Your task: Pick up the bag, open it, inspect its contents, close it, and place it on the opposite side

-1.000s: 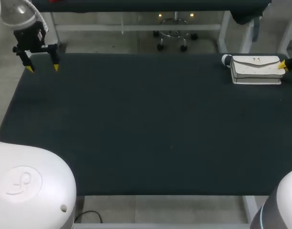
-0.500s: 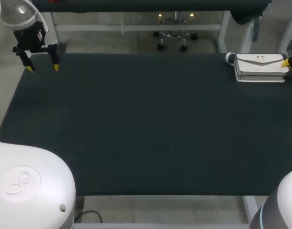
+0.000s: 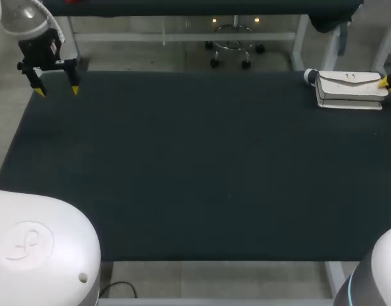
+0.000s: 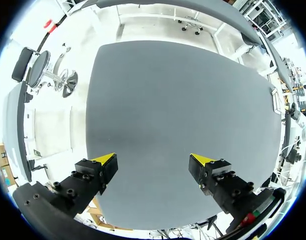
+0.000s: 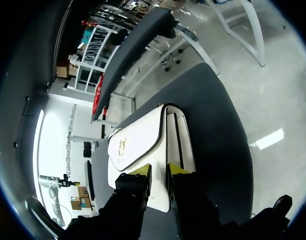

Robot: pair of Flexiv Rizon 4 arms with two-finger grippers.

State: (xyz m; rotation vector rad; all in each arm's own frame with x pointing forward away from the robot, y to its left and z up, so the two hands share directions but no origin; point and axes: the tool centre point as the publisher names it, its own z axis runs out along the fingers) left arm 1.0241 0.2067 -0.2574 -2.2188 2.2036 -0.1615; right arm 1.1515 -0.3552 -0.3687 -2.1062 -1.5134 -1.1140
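White flap handbag [image 3: 348, 86] [image 5: 143, 145] w/ dark piping & gold clasp is at the far right corner of the dark table [image 3: 195, 166], flap closed. Its right end is nipped betw. the nearly closed fingers of the right gripper [image 3: 385, 81] [image 5: 159, 170]. Over the far left corner, well apart from the handbag, the left gripper [image 3: 57, 91] [image 4: 153, 160] hangs w/ fingers spread wide, holding nothing.

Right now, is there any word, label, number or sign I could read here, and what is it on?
None can be read as text.
White bag: a small gold emblem on its flap, too small to read.
Left arm's white base: a raised curly sign, no letters.
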